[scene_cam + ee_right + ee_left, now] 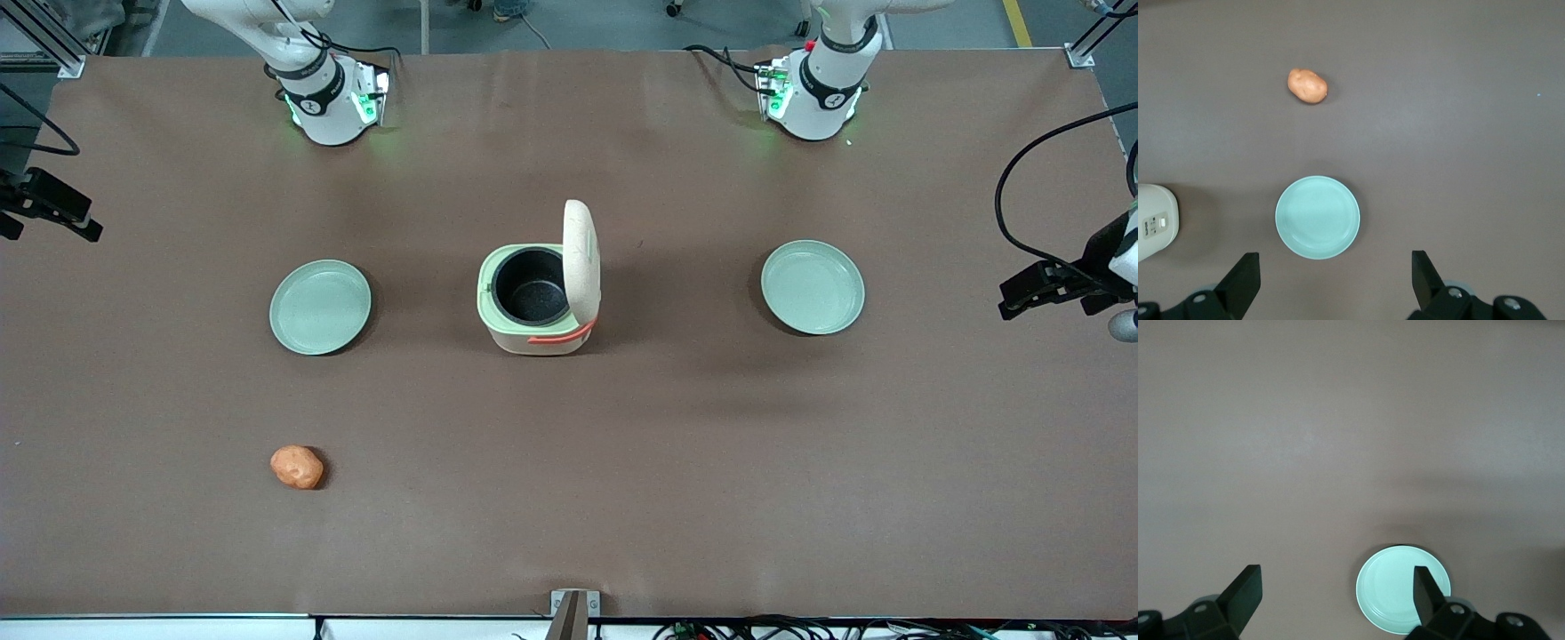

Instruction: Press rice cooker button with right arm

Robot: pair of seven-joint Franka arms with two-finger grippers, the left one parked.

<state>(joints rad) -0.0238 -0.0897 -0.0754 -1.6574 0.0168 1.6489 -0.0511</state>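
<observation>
Rice cooker [539, 298] sits mid-table, lid [581, 260] standing upright and open, black inner pot [531, 286] exposed, coral handle [560, 336] on its near face. My gripper [1331, 280] hangs high over the working arm's end of the table, fingers [1245, 275] spread wide, holding nothing. Under it: a mint plate [1317, 217], a potato [1307, 86] nearer the front camera. Cooker's side with a small panel [1156, 225] shows at wrist view edge; the button I cannot make out for certain
</observation>
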